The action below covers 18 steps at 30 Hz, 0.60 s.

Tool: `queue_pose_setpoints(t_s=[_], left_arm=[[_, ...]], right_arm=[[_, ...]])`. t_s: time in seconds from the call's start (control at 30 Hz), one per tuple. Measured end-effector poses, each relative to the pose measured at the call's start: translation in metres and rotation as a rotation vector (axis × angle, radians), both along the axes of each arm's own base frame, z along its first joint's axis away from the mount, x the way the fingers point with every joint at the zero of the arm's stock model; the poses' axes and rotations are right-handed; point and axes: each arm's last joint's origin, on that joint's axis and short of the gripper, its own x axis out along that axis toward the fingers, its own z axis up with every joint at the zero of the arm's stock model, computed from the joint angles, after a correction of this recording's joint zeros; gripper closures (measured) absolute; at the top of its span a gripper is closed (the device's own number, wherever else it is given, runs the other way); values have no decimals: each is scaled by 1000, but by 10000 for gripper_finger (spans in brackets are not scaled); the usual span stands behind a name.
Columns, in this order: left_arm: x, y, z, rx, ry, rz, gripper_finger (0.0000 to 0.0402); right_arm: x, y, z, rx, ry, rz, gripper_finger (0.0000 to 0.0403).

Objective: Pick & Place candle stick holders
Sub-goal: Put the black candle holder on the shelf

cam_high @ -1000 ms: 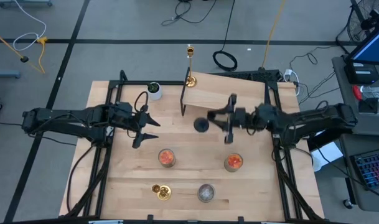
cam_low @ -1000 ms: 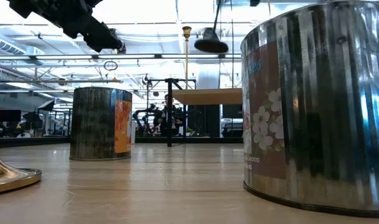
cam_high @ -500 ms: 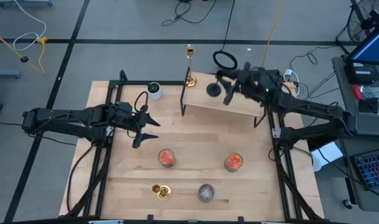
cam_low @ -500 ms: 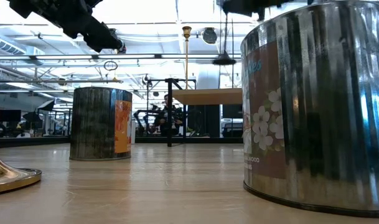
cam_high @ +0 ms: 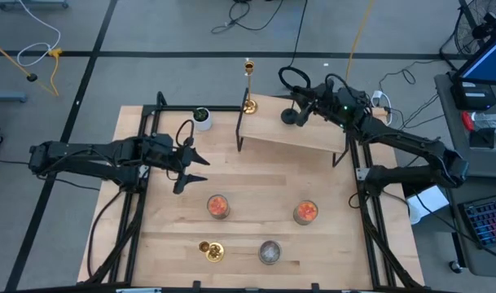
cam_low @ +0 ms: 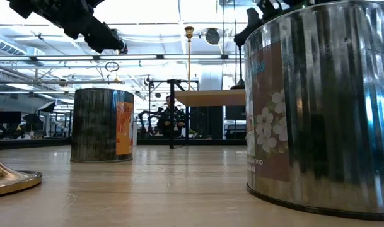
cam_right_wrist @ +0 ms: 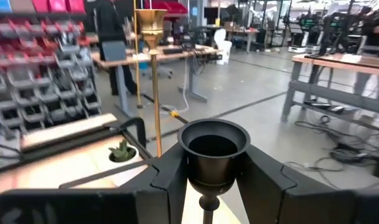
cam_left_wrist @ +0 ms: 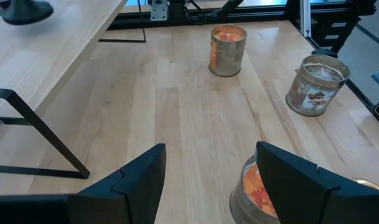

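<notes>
The right gripper [cam_right_wrist: 205,180] pinches the black stemmed holder [cam_right_wrist: 213,149] between its two fingers [cam_right_wrist: 170,177], one pressed to each side of the cup, over the far end of the raised wooden shelf [cam_high: 300,130]. Just beyond those fingers stands a tall gold candlestick [cam_right_wrist: 150,68], with a small white cup [cam_right_wrist: 122,151] holding a green plant near it.

The left gripper [cam_left_wrist: 208,180] hangs with its fingers [cam_left_wrist: 139,180] spread wide and nothing between them. An orange-red jar [cam_left_wrist: 261,196] sits just beside one fingertip; another orange-red jar [cam_left_wrist: 228,50] and a clear-grey jar [cam_left_wrist: 315,85] stand farther ahead. The near tin [cam_low: 321,104] carries a flower label ending "OOD"; the rest is unreadable.
</notes>
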Motion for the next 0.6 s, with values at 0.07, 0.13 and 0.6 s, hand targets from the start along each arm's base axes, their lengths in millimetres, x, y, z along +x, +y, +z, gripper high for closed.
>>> queue_pose_setpoints(t_s=[0.07,0.13,0.6], left_arm=[[0,0,0,-1,-2,1,147],[0,0,0,-1,-2,1,146],[2,0,5,26,-58,-10,146]], right_arm=[[-4,-5,-7,1,-35,-2,287],[-8,-9,-13,-17,-52,-18,287],[-19,-20,-27,6,-53,-22,287]])
